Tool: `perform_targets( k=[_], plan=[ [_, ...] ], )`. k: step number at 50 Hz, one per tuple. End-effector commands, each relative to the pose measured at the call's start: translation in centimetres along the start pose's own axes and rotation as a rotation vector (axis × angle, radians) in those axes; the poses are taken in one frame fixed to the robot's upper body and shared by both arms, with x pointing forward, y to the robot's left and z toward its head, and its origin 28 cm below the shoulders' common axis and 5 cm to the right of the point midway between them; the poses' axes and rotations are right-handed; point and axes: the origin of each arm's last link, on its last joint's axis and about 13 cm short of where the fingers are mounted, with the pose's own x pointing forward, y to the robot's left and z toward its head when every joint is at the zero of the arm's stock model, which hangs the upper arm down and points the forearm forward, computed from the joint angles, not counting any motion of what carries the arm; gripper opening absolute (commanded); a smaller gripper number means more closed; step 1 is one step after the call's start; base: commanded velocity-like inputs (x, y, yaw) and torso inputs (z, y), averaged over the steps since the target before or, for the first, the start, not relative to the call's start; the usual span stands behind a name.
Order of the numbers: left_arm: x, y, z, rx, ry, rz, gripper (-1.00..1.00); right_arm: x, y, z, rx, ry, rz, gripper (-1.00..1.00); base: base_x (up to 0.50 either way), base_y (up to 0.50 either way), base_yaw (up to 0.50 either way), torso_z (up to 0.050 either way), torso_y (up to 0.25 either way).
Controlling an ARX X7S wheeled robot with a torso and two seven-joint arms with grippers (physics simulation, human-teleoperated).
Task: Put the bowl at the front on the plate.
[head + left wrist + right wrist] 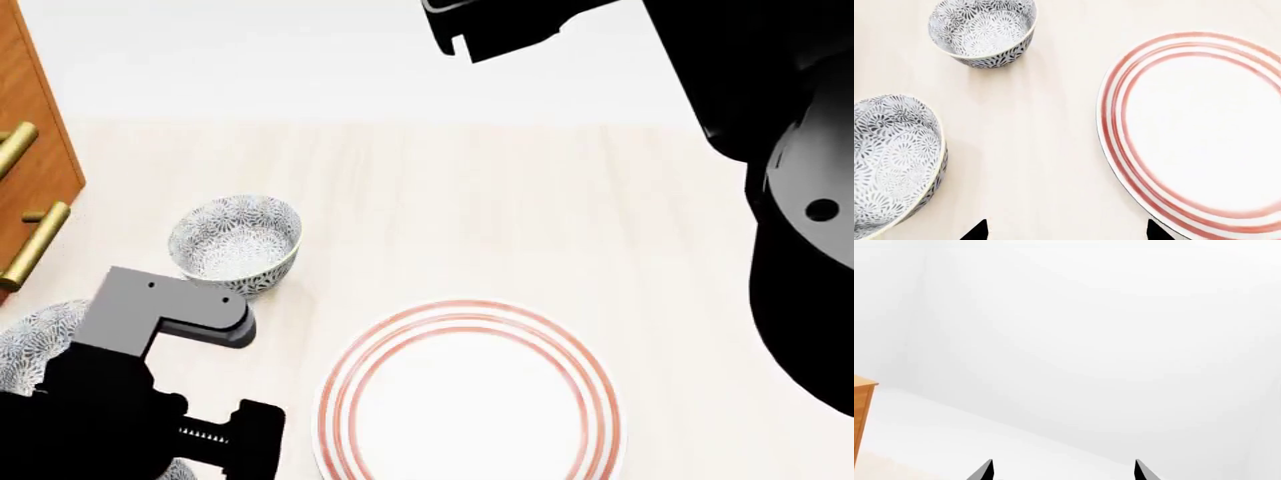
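A pale wood-grain table [534,200] fills the head view, with a white wall behind it and a wooden cabinet [27,150] with brass handles at the far left. The plate [467,395] lies near the table's front edge, empty. In the head view three patterned bowls show: a far bowl [236,243] set back and left of the plate, one at the left edge, and a near bowl [30,345] at the bottom edge, mostly hidden behind the left arm. By its place this nearest one looks to be the bowl at the front. In the left wrist view the nearer of two bowls sits well apart from the plate [1201,130], with bare table between them. The left gripper [1064,231] hovers over that bare strip; only its two dark fingertips show, spread wide with nothing between them, so it is released. The right gripper [1062,471] is raised high and faces the wall, its tips likewise apart and empty. The main risk from here is choosing the wrong bowl, since they look alike and the near one is half hidden from the head camera. Another is the grasp: a thin, curved rim may slip or tip the bowl if the fingers close off-centre. Coming down where the gripper now hangs would miss the bowl, or clip the plate's rim and shove it.
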Motion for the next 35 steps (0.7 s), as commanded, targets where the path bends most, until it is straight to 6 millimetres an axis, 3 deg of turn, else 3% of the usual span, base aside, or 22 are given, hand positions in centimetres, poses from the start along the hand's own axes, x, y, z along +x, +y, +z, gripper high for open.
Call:
perform_targets(
  k=[1, 35],
  plan=[
    [0.5, 0.1, -1.1, 0.018, 0.035, 0.013, 1.00, -0.1, 0.0, 0.2, -0.004, -0.004, -0.003, 1.00, 0.00, 0.00, 0.00, 0.000, 0.000],
    [2.1, 0.4, -4.2, 0.016, 0.123, 0.021, 1.00, 0.0, 0.0, 0.1, -0.002, -0.003, -0.001, 1.00, 0.00, 0.00, 0.00, 0.000, 0.000]
  ],
)
